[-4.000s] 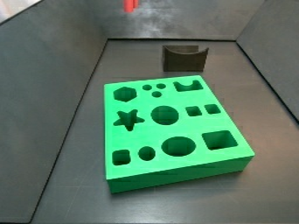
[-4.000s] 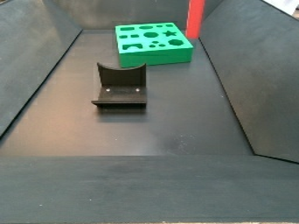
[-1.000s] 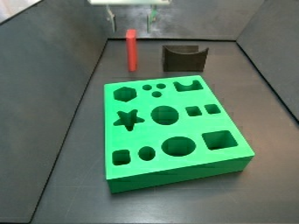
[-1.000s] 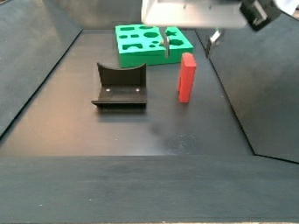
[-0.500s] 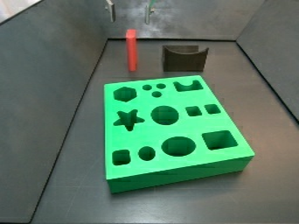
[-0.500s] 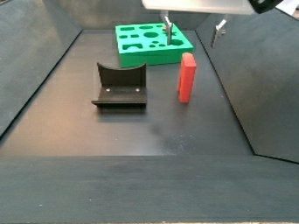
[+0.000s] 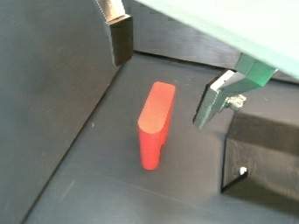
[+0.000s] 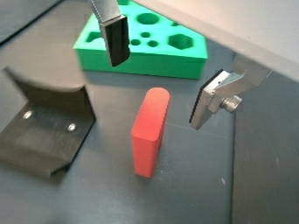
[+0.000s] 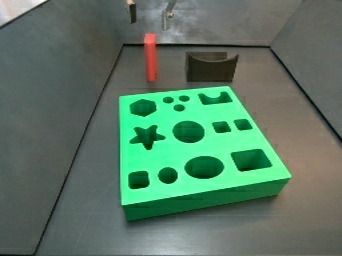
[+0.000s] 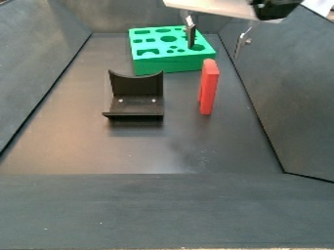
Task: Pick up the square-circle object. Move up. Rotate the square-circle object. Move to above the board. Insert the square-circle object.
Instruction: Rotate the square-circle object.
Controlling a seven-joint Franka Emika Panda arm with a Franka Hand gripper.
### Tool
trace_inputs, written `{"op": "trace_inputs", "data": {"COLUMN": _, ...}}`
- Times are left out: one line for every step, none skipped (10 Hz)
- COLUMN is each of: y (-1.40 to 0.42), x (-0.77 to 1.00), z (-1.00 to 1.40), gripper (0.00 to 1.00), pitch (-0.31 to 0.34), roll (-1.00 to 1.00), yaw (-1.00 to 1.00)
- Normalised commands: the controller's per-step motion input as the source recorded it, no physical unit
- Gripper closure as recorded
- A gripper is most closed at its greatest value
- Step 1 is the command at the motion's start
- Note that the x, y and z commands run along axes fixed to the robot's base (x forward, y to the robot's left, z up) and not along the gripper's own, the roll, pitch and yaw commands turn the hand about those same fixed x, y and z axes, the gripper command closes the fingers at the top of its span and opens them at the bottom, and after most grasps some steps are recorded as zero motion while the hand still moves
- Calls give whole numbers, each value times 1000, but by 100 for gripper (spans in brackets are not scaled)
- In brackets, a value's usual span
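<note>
In a wrist view, the gripper [image 7: 170, 66] hovers with jaws spread wide above the upright square-circle object [image 7: 153, 125], fingers [image 7: 121, 39] clear of it.

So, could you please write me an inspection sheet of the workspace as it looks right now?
Surface: dark floor with sloped dark walls, no spills seen.
Peg: red peg stands upright on the floor, apart from the board and not held.
Board: green board lies flat, all holes empty.
Clutter: dark fixture on the floor beside the peg, not touching it.
Claw: claw open, above the peg, with a finger on either side and clear of it.
Cables: nothing seen.
Surroundings: the bin's walls and a bright area beyond them show.
</note>
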Motion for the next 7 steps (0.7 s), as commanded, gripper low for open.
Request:
{"op": "trace_inputs", "data": {"y": 24, "x": 27, "z": -19, "gripper": 0, "pitch": 7, "roll": 14, "yaw": -1000}}
{"op": "trace_inputs", "data": {"y": 23, "x": 27, "z": -19, "gripper": 0, "pitch": 7, "roll": 14, "yaw": -1000}}
{"op": "trace_inputs", "data": {"y": 22, "x": 28, "z": -19, "gripper": 0, "pitch": 8, "roll": 16, "yaw": -1000}}
{"op": "trace_inputs", "data": {"y": 22, "x": 28, "z": -18, "gripper": 0, "pitch": 8, "roll": 17, "yaw": -1000}}
{"op": "trace_inputs", "data": {"y": 22, "x": 28, "z": -18, "gripper": 0, "pitch": 9, "roll": 18, "yaw": -1000}}
{"op": "trace_inputs", "data": {"y": 22, "x": 28, "z": -18, "gripper": 0, "pitch": 10, "roll": 20, "yaw": -1000}}
{"op": "trace_inputs", "data": {"y": 21, "x": 28, "z": -18, "gripper": 0, "pitch": 11, "roll": 22, "yaw": -1000}}
